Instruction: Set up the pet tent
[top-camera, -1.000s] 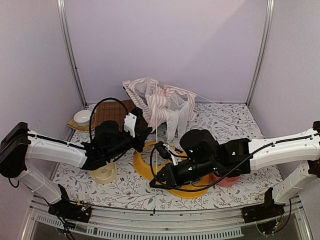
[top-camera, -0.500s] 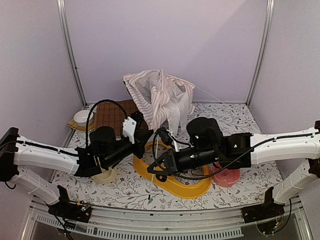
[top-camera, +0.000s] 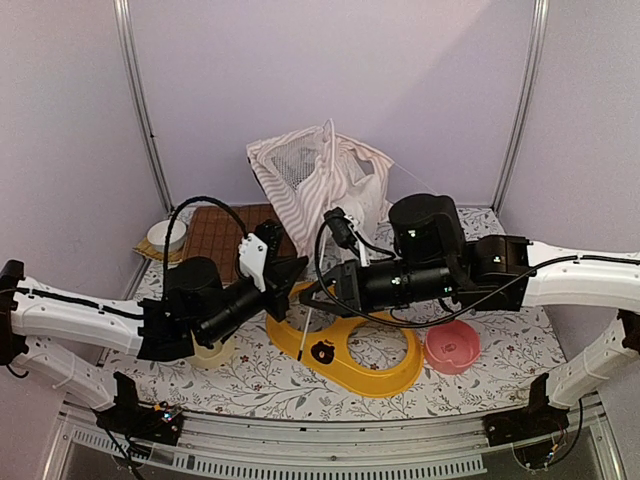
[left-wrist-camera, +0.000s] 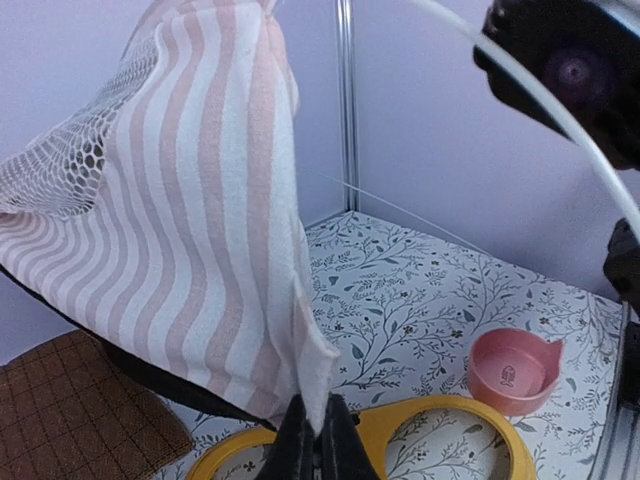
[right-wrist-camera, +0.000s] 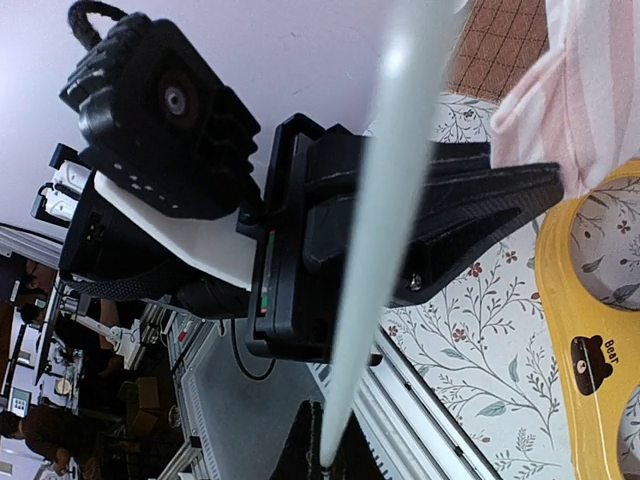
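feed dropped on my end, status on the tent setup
Left gripper shut on pet tent hem. Right gripper shut on tent pole. Tent held up in a peak. Yellow feeder tray underneath both.

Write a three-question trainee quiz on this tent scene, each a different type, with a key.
1. True or false: the jaws of the left gripper are shut on the striped fabric of the pet tent.
2. The right gripper holds: A) the brown mat, B) a white pole, C) the cream bowl.
3. Fill in: the animal printed on the yellow tray is a ____.
Key: 1 true; 2 B; 3 bear.
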